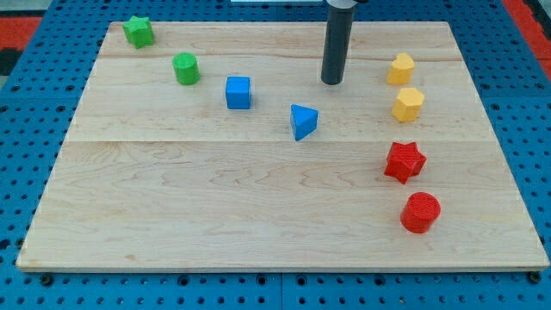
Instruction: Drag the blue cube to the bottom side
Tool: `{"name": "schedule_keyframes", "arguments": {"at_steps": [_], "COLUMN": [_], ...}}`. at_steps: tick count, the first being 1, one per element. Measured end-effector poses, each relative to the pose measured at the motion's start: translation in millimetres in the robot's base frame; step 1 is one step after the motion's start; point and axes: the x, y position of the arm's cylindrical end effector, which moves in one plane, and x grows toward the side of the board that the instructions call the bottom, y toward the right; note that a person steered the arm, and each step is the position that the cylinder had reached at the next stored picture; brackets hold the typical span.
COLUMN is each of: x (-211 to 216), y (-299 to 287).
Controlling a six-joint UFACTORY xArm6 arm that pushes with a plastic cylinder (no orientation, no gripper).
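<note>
The blue cube (238, 92) sits on the wooden board (215, 207) in the upper left-middle part. My tip (332, 82) rests on the board to the cube's right, well apart from it, and up and to the right of a blue triangular block (302, 120). The tip touches no block.
A green star (138, 31) lies at the top left and a green cylinder (186, 68) left of the cube. Two yellow blocks (400, 68) (408, 104) stand at the right, with a red star (405, 162) and a red cylinder (420, 213) below them.
</note>
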Motion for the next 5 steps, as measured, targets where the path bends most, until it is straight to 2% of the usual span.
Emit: {"name": "schedule_keyframes", "arguments": {"at_steps": [1,3,4,5], "x": [-4,56,29,9], "y": [-51,-146,-125,-136]}}
